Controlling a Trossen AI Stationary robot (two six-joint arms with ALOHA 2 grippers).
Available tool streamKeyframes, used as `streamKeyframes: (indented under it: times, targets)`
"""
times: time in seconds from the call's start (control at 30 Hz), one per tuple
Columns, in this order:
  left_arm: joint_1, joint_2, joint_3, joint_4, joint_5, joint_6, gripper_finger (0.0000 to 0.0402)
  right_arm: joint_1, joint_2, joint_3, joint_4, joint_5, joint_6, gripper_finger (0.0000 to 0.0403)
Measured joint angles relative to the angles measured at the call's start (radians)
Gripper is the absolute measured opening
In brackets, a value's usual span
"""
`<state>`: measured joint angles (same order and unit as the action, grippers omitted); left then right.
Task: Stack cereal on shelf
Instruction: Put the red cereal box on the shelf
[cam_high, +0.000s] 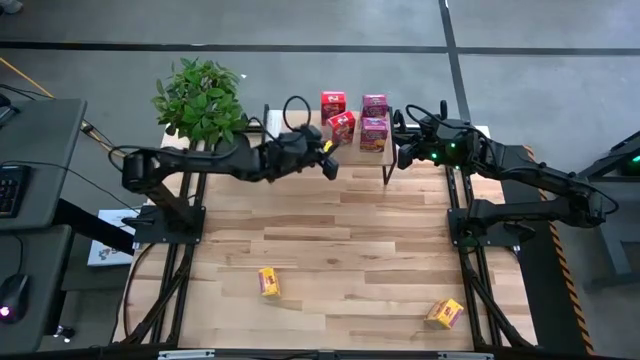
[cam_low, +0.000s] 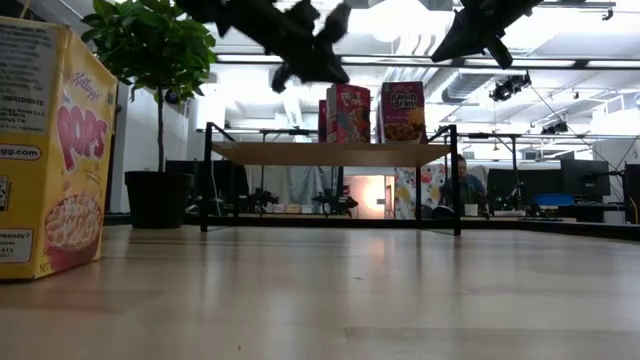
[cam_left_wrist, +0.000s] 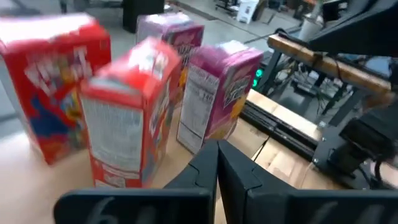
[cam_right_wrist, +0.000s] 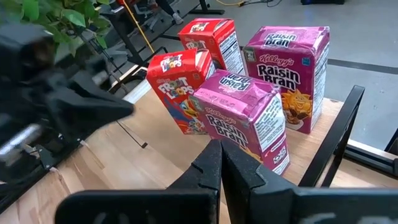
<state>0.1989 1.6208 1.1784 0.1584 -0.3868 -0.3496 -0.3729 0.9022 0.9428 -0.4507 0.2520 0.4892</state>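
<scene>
Four of the six cereal boxes are standing on the shelf (cam_high: 400, 165) already: two red boxes (cam_high: 333, 102) (cam_high: 341, 126) and two magenta boxes (cam_high: 375, 104) (cam_high: 374, 133), grouped close together toward its right end. Two yellow boxes are lying on the table (cam_high: 340, 250), well apart from the shelf, one (cam_high: 269, 282) toward the near edge at the left and the other (cam_high: 445, 313) near the right corner; we are judging these to be all that is left.

We are holding our left gripper (cam_high: 327, 165) just beside the nearer red box, above the shelf's front edge, its fingers pressed together and carrying nothing. Our right gripper (cam_high: 404, 152) is hovering beside the magenta boxes at the shelf's right side, likewise clenched and empty. Next, we are expecting each arm to reach back for a yellow box.
</scene>
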Motion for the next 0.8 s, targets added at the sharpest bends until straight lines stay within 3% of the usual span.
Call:
streamKeyframes:
  times: [0.1,0.33,0.8]
  targets:
    - [0.000,0.046,-0.009,0.038,-0.007,-0.031,0.0000,0.000,0.000,0.000,0.000,0.000,0.000,0.0000]
    - [0.012,0.124,-0.009,0.072,-0.154,-0.034,0.0000,0.000,0.000,0.000,0.000,0.000,0.003,0.0000]
    - [0.063,0.128,-0.009,0.072,-0.172,0.061,0.0000,0.000,0.000,0.000,0.000,-0.001,0.008,0.0000]
